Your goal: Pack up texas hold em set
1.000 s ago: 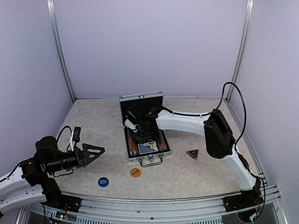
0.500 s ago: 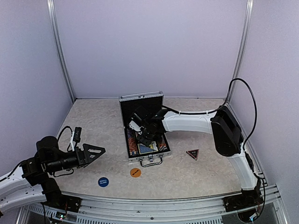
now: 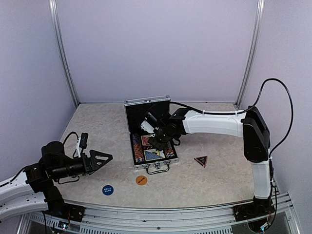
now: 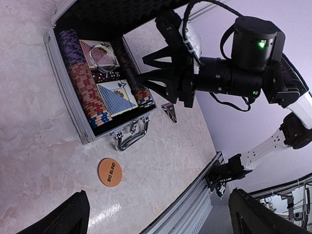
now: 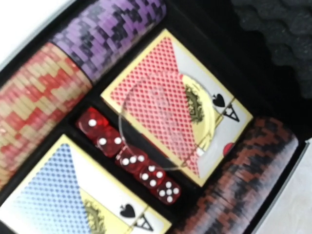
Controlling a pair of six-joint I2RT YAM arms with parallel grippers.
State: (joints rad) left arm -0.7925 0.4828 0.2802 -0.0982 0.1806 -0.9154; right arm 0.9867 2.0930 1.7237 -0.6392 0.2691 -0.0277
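Texas hold em set point(image 3: 135, 117): silver case, lid open, at centre of surface point(image 3: 97, 126); chips point(image 5: 39, 97), decks point(image 5: 44, 195), clear disc point(image 5: 163, 122) seen inside. Left fingers point(image 4: 68, 217) spread wide; right fingers point(image 4: 158, 58) parted above case, hidden in own wrist view.

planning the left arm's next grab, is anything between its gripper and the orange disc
Nothing visible. The orange disc lies flat on the table ahead of the open left gripper; the case sits beyond it and the blue disc off to the side.
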